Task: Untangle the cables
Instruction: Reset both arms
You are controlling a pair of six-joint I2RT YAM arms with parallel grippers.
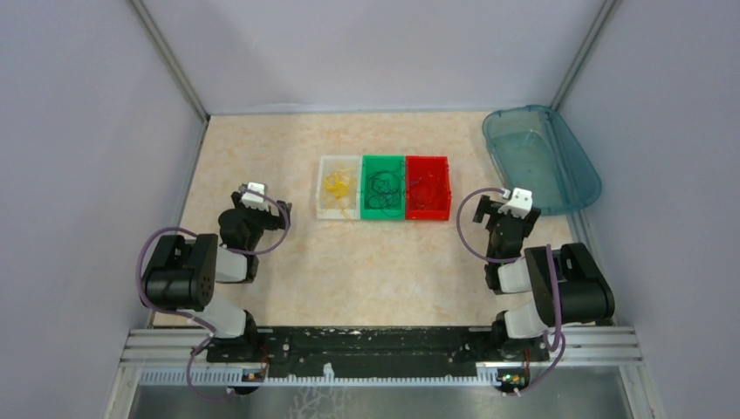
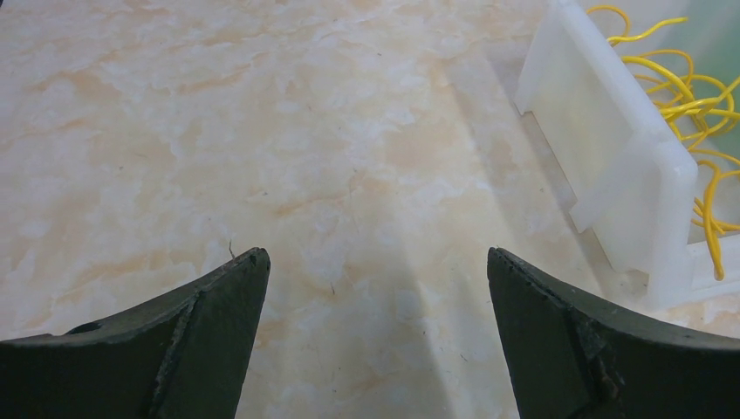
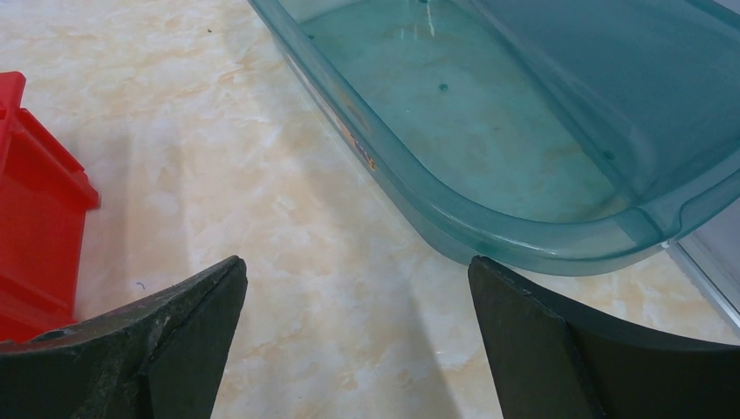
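Note:
Three small bins stand in a row mid-table. The white bin (image 1: 339, 187) holds yellow cables (image 1: 338, 184). The green bin (image 1: 383, 187) holds dark cables (image 1: 384, 188). The red bin (image 1: 428, 187) holds red cables (image 1: 427, 188). My left gripper (image 1: 254, 194) is open and empty, left of the white bin (image 2: 611, 157); the yellow cables (image 2: 689, 105) show in the left wrist view. My right gripper (image 1: 517, 202) is open and empty, right of the red bin (image 3: 35, 227). Both grippers (image 2: 375, 262) (image 3: 358, 266) hover over bare table.
A large teal tray (image 1: 543, 157) lies at the back right, empty, close to my right gripper; it also shows in the right wrist view (image 3: 524, 131). Grey walls close in the table on the left, right and back.

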